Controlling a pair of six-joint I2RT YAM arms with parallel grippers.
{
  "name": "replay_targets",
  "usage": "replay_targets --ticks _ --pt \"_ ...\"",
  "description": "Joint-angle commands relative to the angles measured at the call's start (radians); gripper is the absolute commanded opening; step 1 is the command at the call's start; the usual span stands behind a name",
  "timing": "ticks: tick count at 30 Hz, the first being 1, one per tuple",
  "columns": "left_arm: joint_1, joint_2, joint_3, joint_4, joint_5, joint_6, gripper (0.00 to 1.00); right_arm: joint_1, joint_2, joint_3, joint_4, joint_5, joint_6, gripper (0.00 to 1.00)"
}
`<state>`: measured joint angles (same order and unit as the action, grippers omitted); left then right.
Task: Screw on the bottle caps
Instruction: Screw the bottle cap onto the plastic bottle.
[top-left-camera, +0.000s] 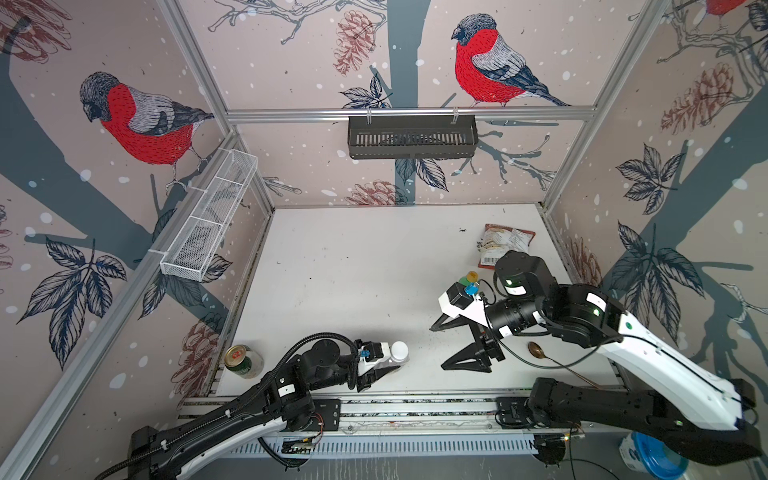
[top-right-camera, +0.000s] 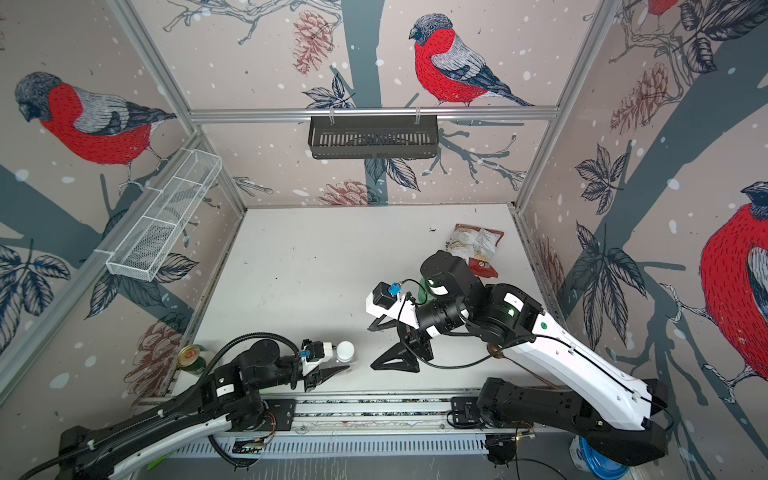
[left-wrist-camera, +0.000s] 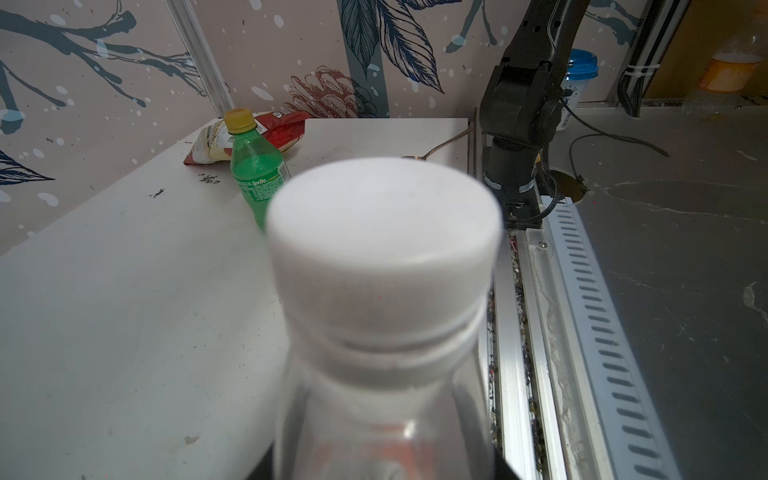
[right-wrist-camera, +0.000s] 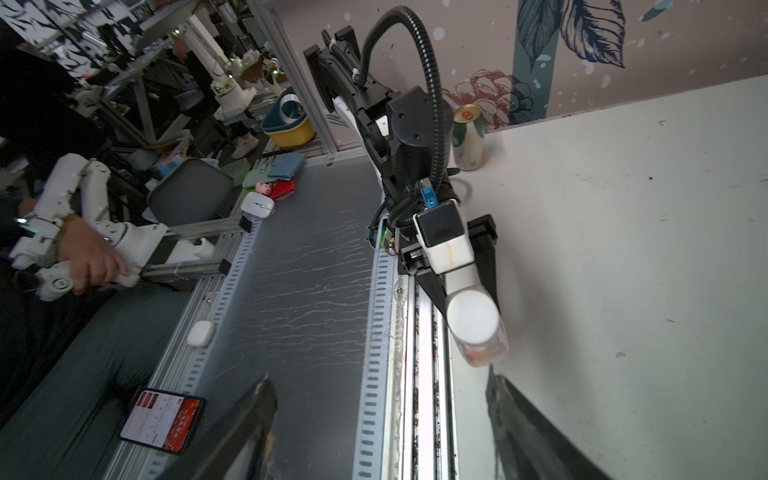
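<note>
A can (top-left-camera: 243, 360) stood at the left edge of the table (top-left-camera: 353, 270). Near the front edge, the left claw (top-left-camera: 390, 363) pinched the clear bottle (left-wrist-camera: 382, 415), which had the white cap (top-left-camera: 400, 350) on its neck. Beside it, the right claw (top-left-camera: 437, 347) hung spread and empty. Farther back stood the green bottle (left-wrist-camera: 255, 170), wearing the yellow cap (left-wrist-camera: 239, 120), just before a snack bag (top-left-camera: 505, 245).

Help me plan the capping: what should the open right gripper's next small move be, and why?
Probably ease the right gripper toward the round white plastic cap and close on it to twist. That cap sits on the clear squarish plastic bottle, gripped by the left gripper; the right jaws stand wide, empty, aimed at it.
</note>
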<state>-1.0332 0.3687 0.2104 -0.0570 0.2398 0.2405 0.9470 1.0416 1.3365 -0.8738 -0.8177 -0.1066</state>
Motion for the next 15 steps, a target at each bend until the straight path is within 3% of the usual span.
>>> replay_targets --ticks 1,15 --pt "-0.003 -0.007 0.006 0.005 0.018 0.003 0.38 -0.026 0.003 -0.001 -0.008 -0.168 -0.002 0.83" --pt "-0.01 -0.019 0.002 0.002 0.015 0.008 0.38 -0.046 0.024 -0.022 0.021 -0.2 0.018 0.81"
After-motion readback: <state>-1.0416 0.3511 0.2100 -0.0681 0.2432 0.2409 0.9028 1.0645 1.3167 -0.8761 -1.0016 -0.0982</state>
